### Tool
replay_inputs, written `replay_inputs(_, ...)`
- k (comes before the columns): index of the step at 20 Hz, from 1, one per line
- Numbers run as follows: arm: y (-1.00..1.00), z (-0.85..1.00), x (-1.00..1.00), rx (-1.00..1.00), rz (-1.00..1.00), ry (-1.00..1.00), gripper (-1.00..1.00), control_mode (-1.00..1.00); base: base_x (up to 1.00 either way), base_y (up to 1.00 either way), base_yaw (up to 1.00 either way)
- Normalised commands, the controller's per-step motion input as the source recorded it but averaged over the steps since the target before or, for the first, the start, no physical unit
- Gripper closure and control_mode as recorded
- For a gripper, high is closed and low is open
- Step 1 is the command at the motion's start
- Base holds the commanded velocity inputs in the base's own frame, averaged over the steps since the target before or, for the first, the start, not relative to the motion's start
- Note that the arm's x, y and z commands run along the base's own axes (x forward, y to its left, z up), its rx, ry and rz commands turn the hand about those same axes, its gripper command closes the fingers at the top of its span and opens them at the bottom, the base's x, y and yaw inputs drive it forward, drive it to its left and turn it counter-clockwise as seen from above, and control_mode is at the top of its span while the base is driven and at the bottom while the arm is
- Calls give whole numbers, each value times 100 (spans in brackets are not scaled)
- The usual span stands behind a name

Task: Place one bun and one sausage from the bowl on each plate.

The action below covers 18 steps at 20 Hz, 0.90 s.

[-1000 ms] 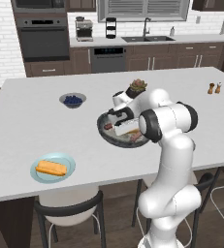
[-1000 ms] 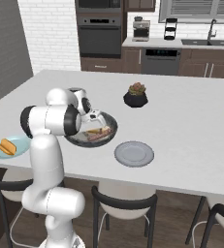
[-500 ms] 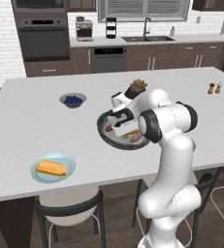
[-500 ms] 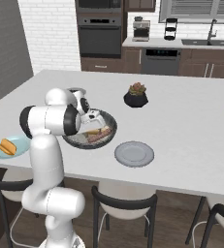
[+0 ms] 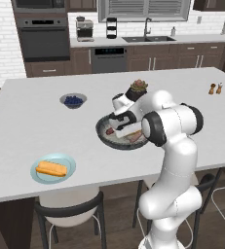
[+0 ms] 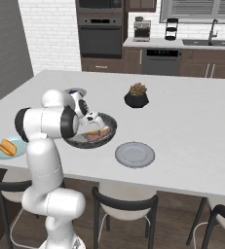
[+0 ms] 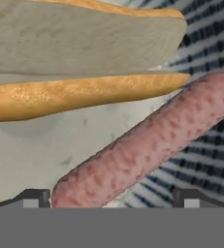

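My gripper point(image 7: 111, 197) low inside dark ribbed bowl point(image 5: 104, 136), fingers point(image 7: 32, 198) spread wide, nothing held. Reddish-brown sausage point(image 7: 147, 143) lies diagonal, near end between fingertips; cannot tell if touching. Split bun point(image 7: 79, 63) just beyond it on speckled bowl floor. Second bun point(image 5: 51, 168) sits on pale blue-green plate point(image 5: 68, 161) near counter's front edge. Grey plate point(image 6: 135, 154) just beside bowl, bare.
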Motion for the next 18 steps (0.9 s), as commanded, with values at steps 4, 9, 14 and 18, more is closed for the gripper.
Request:
replay_inputs(4, 0, 0, -9, 0, -6, -21, -100, -100, 0, 0, 0)
replay_inputs(9, 0, -38, 1, 0, -1, -21, -100, -100, 0, 0, 0)
replay_inputs(14, 1, -40, 24, -1, 0, -3, -100, -100, 0, 0, 0)
replay_inputs(18, 0, -16, 25, 0, 0, 0, 100, -100, 0, 0, 0)
